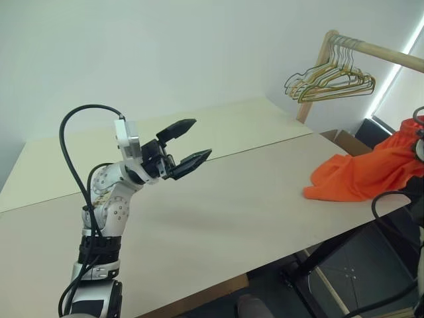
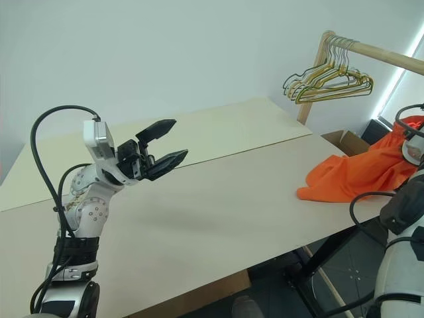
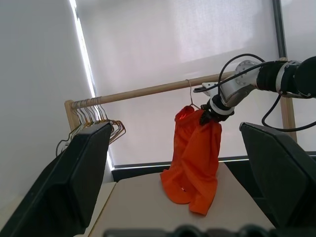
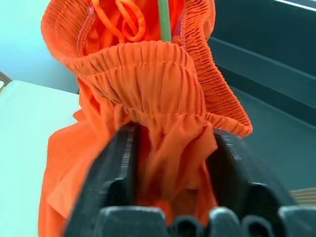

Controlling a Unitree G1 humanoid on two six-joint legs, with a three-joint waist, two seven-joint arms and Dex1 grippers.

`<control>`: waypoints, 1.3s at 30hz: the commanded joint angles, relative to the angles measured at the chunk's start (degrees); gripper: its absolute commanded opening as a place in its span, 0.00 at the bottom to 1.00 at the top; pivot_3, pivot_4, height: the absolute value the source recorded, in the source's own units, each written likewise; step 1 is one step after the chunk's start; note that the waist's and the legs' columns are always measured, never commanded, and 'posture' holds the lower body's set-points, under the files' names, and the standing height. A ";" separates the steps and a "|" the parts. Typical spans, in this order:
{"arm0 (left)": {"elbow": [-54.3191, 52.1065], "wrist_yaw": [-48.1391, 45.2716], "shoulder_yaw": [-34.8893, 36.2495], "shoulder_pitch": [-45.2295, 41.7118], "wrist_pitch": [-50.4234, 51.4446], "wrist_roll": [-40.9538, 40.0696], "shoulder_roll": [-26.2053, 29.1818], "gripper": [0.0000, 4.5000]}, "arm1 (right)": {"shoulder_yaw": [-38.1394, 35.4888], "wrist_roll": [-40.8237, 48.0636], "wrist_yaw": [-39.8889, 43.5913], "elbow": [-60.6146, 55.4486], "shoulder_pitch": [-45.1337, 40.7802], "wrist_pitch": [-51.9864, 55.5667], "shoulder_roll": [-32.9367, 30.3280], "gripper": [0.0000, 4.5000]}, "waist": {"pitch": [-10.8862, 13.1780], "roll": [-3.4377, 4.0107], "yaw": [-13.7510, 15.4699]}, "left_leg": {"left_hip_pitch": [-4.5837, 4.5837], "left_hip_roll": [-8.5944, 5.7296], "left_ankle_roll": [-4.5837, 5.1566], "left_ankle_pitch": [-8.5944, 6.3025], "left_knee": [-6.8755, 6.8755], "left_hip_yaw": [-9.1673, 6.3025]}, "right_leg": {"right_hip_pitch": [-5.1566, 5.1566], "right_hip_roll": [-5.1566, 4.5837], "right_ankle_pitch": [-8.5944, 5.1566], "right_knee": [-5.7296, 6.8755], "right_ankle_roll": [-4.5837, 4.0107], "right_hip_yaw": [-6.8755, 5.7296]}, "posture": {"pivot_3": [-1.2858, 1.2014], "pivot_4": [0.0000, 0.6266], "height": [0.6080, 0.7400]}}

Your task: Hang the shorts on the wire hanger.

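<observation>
Across the pale counter (image 1: pixel 218 199), which takes up most of the room before me, nearly everything sits off toward the wooden rail (image 3: pixel 143 92) at its far right corner. From that rail hang the shorts (image 3: pixel 195 163), bright orange, strung on the wire hanger (image 3: pixel 189 94) whose thin hook loops over the wood. Their gathered waistband is bunched up near the rail, and the legs trail down until the lower folds rest on the counter's right edge. Farther along the same rail, near its post, hangs a cluster of gold and green hangers (image 1: pixel 331 78).

Right at the waistband sits the right gripper (image 3: pixel 211 114). Seen up close, its two black fingers (image 4: pixel 116 163) stand either side of a fold of orange fabric just under the elastic, with the cloth lying between them; I cannot tell whether they are pinching it or have let go.

Well away from the rail, over the near left part of the counter, the left gripper (image 1: pixel 190 142) hangs in the air with its fingers spread wide, holding nothing and pointing toward the shorts.
</observation>
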 commanded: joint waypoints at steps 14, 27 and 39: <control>-1.38 -1.02 0.79 -0.36 -0.82 -0.43 1.29 1.00 | 7.05 -3.85 -1.10 -20.87 -4.27 7.72 -0.27 0.99 | 0.20 0.37 0.80 | -0.03 0.00 0.00 0.00 0.00 0.02 | -0.09 -0.03 0.00 0.02 0.00 0.05 | 0.44 0.00 1.00; -0.63 -0.90 1.55 -0.63 -1.52 0.86 2.34 1.00 | 17.90 -6.62 17.89 -51.40 9.67 -4.99 2.85 0.99 | 0.22 0.39 0.88 | 0.01 0.01 -0.02 0.00 0.02 0.04 | -0.12 0.01 0.03 0.07 0.04 0.04 | 0.44 0.00 1.00; -6.19 1.57 7.14 8.14 3.04 0.45 12.63 1.00 | 34.81 -9.35 42.08 -62.80 16.47 -21.47 11.18 0.99 | 0.28 0.24 0.18 | 0.03 0.02 -0.19 0.10 0.02 -0.04 | -0.26 -0.02 0.04 0.12 0.03 -0.01 | 0.47 0.00 1.00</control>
